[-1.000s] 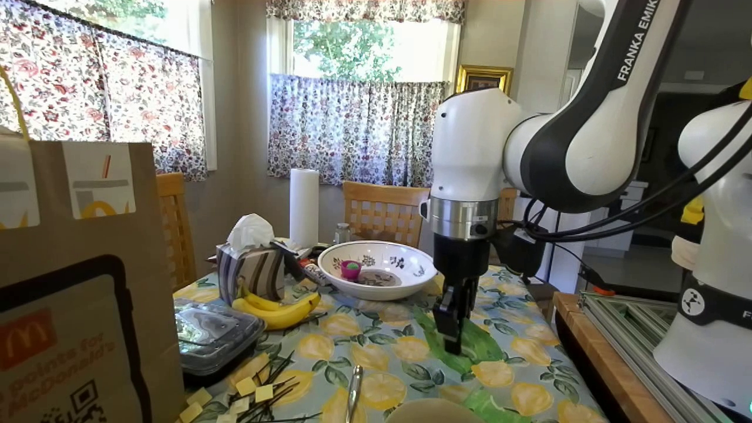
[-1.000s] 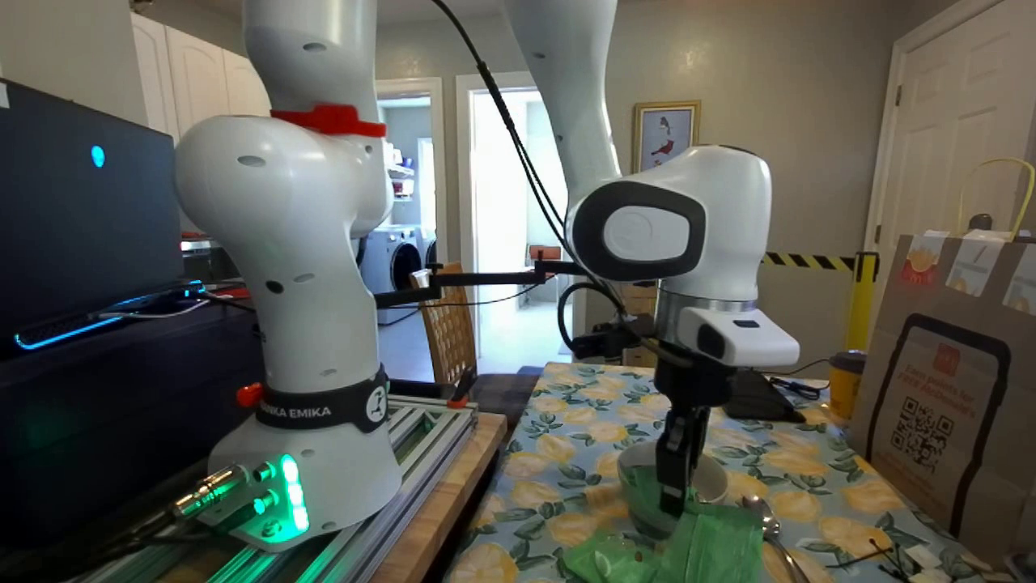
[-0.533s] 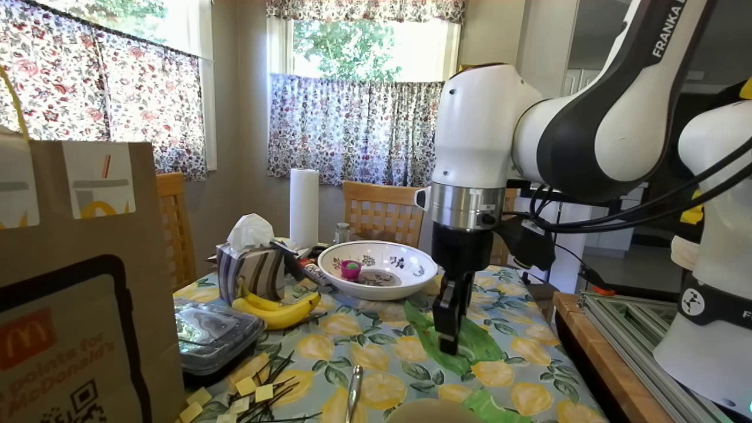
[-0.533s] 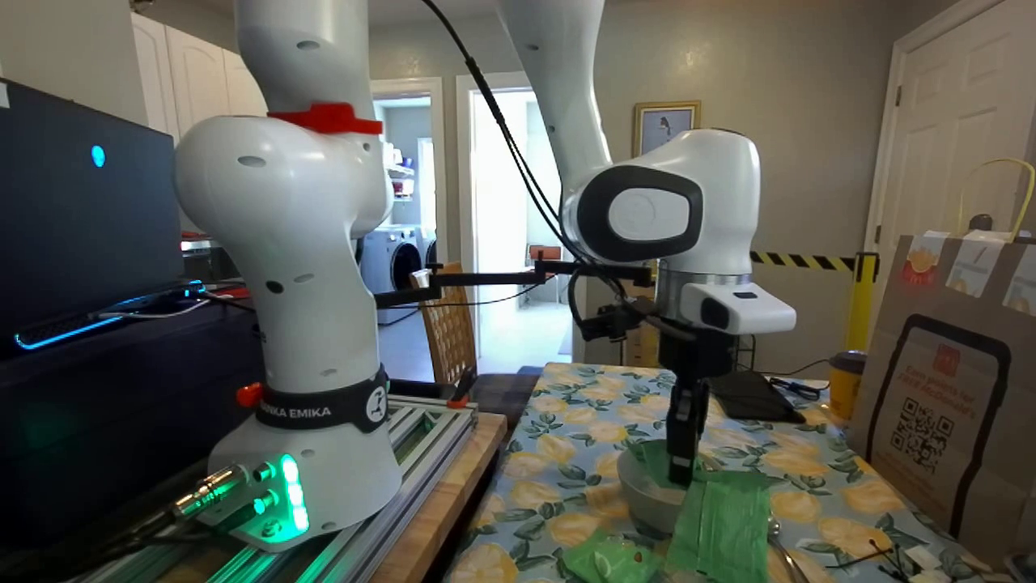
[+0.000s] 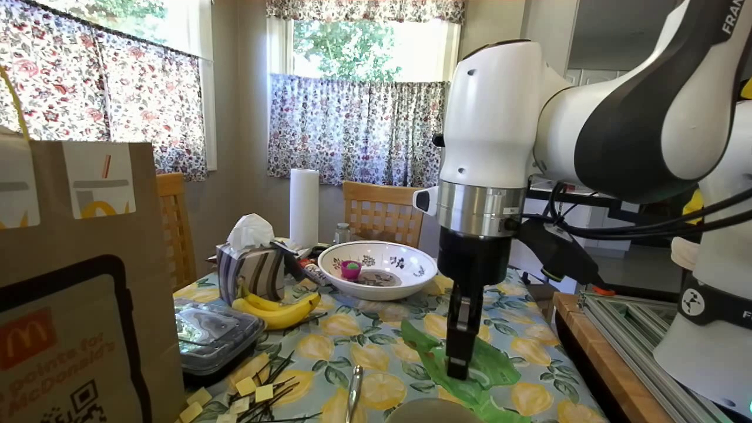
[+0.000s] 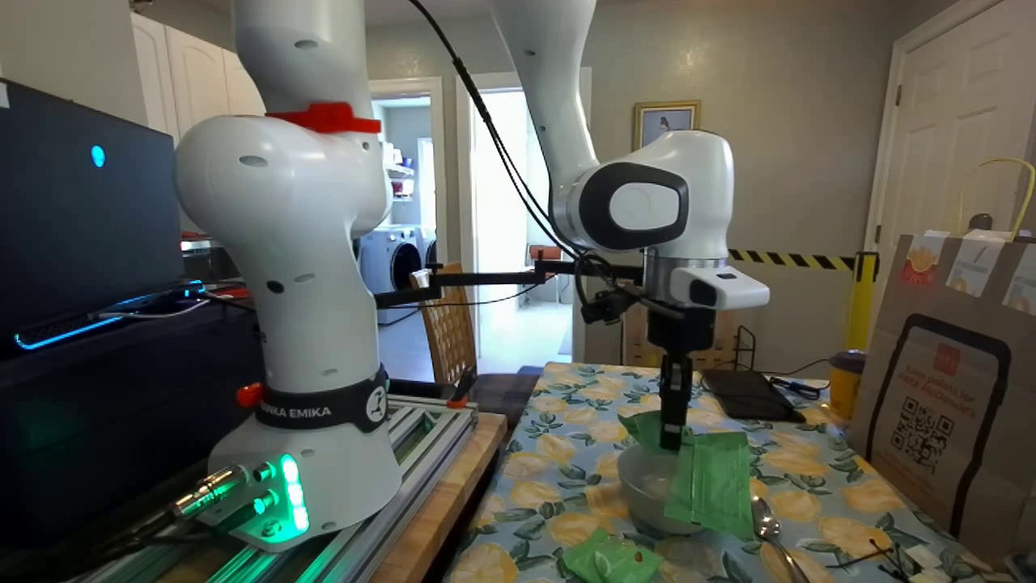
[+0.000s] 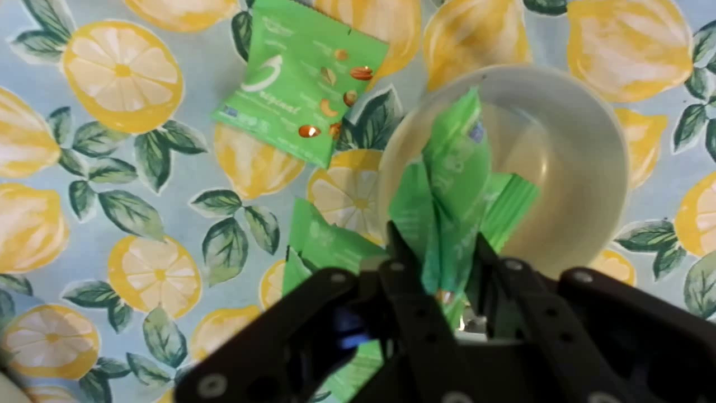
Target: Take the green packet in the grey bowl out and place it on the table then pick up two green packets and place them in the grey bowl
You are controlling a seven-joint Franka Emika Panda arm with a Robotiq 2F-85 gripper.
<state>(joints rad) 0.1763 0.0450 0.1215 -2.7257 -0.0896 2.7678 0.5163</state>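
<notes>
Hanging from the hand, a bright green packet is seen clamped between black fingers and crumpled into thin, glossy folds, one ridged, crimped end splayed out. More green film is shown past a finger in the wrist view; whether it is part of that packet or of a second cannot be told. In an exterior view, a broad, ribbed, nearly rectangular flap is hung in front of part of the grey bowl. The bowl's rim is overlapped by the held packet in the wrist view; whether it is touched cannot be made out. The bowl is round and smooth-walled, its dull inside marked by a soft glint. Near it, on the worktop, a pillow-shaped loose packet is laid, toothed along one edge and printed with nuts and white lettering. On the opposite side a polished metal spoon is laid. The worktop is covered in a lemon-and-leaf print on pale blue.
</notes>
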